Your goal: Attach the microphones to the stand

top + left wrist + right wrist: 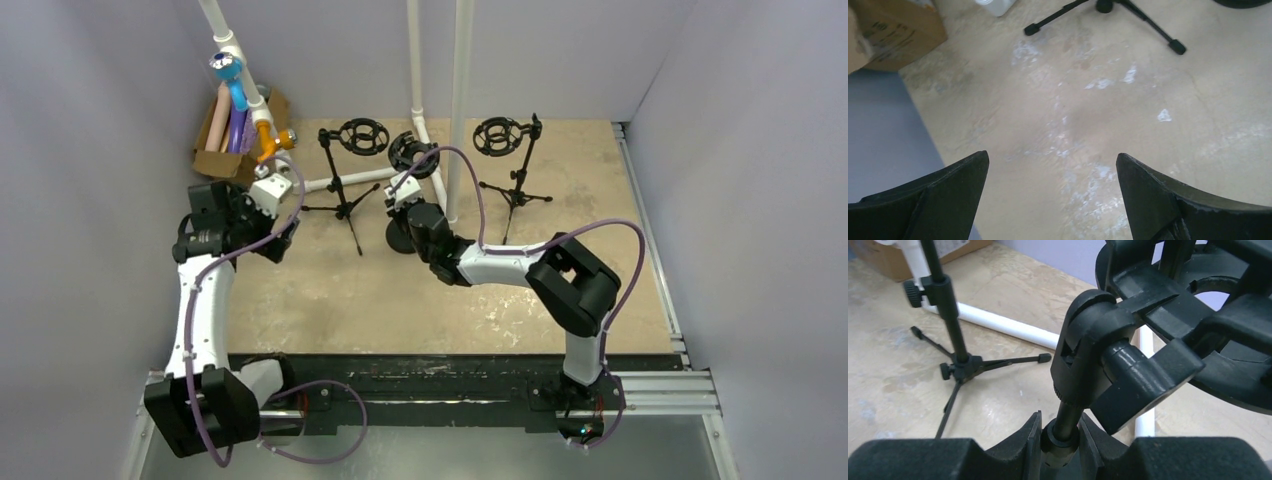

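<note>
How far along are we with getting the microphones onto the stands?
Nothing done yet: the left mount, middle mount and right mount are empty, and the microphones sit in the cardboard box. In hand: the right gripper clamps the middle stand's pole; the left gripper is open and empty. All microphones remain.

- Surface: matt beige, rough-looking, scuffed with whitish patches.
- Middle stand: smooth black plastic joint, faint sheen.
- Box: brown cardboard, matt.
- Pipe: smooth white plastic, slightly glossy.
</note>
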`<state>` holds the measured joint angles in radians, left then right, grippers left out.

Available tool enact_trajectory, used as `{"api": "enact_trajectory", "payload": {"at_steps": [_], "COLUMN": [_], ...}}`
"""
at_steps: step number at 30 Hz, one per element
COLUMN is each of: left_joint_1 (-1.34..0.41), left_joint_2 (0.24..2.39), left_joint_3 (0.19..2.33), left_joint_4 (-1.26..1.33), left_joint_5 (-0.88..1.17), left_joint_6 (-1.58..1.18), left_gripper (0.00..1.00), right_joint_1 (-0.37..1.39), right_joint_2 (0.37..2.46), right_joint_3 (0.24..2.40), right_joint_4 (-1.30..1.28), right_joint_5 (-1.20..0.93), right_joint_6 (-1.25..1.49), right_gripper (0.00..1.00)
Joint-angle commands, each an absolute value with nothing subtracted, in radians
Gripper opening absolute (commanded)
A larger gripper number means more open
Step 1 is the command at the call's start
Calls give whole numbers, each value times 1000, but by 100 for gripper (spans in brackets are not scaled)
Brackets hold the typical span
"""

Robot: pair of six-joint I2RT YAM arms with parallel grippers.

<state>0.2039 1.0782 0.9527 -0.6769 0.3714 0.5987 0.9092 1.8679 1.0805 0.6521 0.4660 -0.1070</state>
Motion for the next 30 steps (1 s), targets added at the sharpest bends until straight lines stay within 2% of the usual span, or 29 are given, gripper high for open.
{"api": "enact_trajectory", "payload": {"at_steps": [1,3,4,5,7,14,20,26,30], "left_joint_1": [320,364,382,395,414,457,439,376,337], "left_joint_2": [1099,1150,1177,1206,1256,1448,1522,1644,1702], "left_joint_3": [1068,1141,1180,1213,1263,1464,1535,1680,1737], "left_joint_4": [-669,-676,-683,-681,-646,-617,-623,-708,-741], "left_joint_5": [396,401,401,393,361,318,343,209,153], "left_joint_6": [699,684,673,661,631,451,441,526,587], "left_gripper": [100,100,100,100,100,90,78,77,80], "right_joint_1": [899,899,900,902,907,1032,1203,1271,1282], "right_joint_2": [1890,1887,1876,1860,1819,1678,1555,1409,1374], "right_joint_3": [1152,1153,1146,1133,1101,971,850,728,687], "right_joint_4": [709,698,686,682,682,656,638,609,599], "right_joint_5": [549,568,581,578,578,651,727,725,715], "right_joint_6": [-133,-124,-114,-101,-78,-45,-20,51,67], "right_gripper": [17,46,57,65,72,75,75,73,73]}}
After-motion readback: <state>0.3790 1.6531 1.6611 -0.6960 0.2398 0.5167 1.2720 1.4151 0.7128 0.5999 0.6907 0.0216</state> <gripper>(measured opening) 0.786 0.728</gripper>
